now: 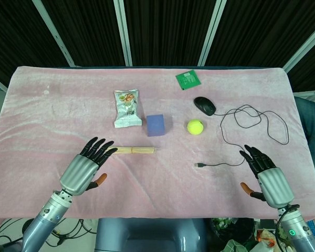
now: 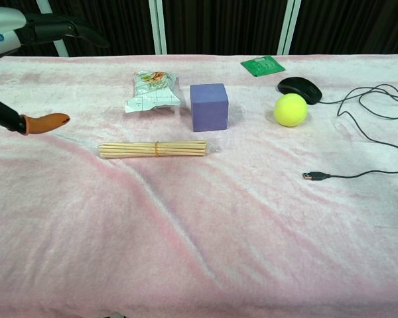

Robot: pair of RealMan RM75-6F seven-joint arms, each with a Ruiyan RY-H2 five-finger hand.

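1. Pink cloth covers your tabletop [image 1: 42,105], with dark curtain panels behind it.
2. Take the cube [image 1: 155,125] as the landmark: it sits mid-cloth, with the sticks [image 1: 135,150] lying flat just in front of it and a little to the left.
3. Your left hand [image 1: 86,168] is released, fingers spread, holding nothing; it hovers left of the sticks' near end, its fingertips well above the level of the bundle and apart from it.
4. Your right hand [image 1: 268,176] is also released and holds nothing, well to the right of the cube and in front of it, past the USB plug [image 1: 199,165].
5. Judging progress: nothing is grasped or lifted. The sticks look untouched, so the grasp and whatever follows it are not yet done.
6. Behind and left of the cube lies the snack bag [image 1: 126,107]; to its right the ball [image 1: 195,126], then the mouse [image 1: 205,105] with its looping cable, and the green board [image 1: 188,79] farther back.
7. Only the head view shows both hands whole, along with your right hand's place.
8. Your chest view cuts the left hand [image 2: 26,40] at the frame edge and misses the right one, but it shows the band round the middle of the sticks [image 2: 152,149] and the hand held up off the cloth.
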